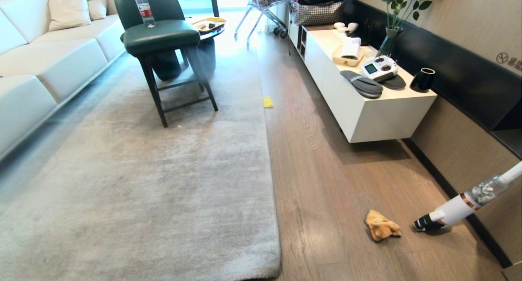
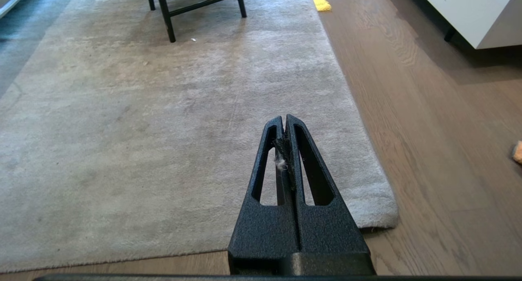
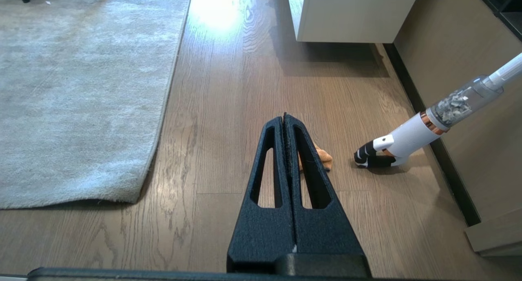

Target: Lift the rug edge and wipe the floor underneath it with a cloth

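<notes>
Hovering with both fingers pressed together and empty, my right end effector (image 3: 284, 117) sits nearer the cloth (image 1: 382, 225), crumpled on the floor (image 1: 326, 171) ahead, well right of the rug edge (image 1: 274, 215); left end effector (image 2: 284, 118) over the rug corner.

The head view looks forward and down the room from high up, over the rug (image 1: 142, 183) and floor (image 1: 326, 183). Both wrist views sit low, facing the same way. All 3 share the rug's near corner; the cloth (image 3: 324, 158), seemingly, too.
</notes>
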`<state>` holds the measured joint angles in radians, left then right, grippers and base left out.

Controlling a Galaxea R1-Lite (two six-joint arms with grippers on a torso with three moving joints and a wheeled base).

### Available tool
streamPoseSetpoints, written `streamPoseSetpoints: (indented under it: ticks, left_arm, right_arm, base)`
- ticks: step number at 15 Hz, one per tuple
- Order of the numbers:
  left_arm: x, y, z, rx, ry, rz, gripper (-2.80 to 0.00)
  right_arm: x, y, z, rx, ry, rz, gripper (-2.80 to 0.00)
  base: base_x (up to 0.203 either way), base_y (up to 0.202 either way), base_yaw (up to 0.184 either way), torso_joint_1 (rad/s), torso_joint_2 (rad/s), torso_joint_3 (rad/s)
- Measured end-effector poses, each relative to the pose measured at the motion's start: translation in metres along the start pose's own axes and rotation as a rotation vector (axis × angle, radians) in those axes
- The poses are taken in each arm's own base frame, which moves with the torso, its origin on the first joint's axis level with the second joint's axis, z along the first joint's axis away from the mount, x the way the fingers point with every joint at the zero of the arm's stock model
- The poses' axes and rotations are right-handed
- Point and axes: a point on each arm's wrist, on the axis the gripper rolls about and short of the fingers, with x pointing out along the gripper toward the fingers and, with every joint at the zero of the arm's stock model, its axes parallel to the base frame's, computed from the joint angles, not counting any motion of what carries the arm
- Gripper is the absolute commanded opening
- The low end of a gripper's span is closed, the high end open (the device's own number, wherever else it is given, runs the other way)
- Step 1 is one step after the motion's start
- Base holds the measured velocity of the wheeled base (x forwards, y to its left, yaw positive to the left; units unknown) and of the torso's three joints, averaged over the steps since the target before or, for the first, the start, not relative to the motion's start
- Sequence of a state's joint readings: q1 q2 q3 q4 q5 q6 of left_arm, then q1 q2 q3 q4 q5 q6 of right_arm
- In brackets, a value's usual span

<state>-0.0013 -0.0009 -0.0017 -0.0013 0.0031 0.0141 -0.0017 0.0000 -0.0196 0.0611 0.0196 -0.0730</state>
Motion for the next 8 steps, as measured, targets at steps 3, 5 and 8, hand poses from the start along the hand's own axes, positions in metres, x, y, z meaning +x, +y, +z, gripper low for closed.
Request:
streamPoseSetpoints:
  ticks: [3, 5, 8]
  left_arm:
    - [0.0, 0.0, 0.0, -0.001, 0.0, 0.0, -2.8]
    - [0.0, 0.0, 0.0, -0.001, 0.0, 0.0, -2.8]
    - [0.0, 0.0, 0.0, 0.001, 0.0, -0.001, -2.8]
  right_arm:
    - [0.0, 0.0, 0.0, 0.0, 0.0, 0.0, -2.8]
    - [0.0, 0.0, 0.0, 0.0, 0.0, 0.0, -2.8]
    - [0.0, 0.0, 0.0001, 0.0, 0.0, 0.0, -2.8]
  base:
    - [0.0, 0.0, 0.0, 0.0, 0.0, 0.0]
    - [0.0, 0.0, 0.0, 0.0, 0.0, 0.0]
    - [0.0, 0.0, 0.0, 0.002, 0.0, 0.055]
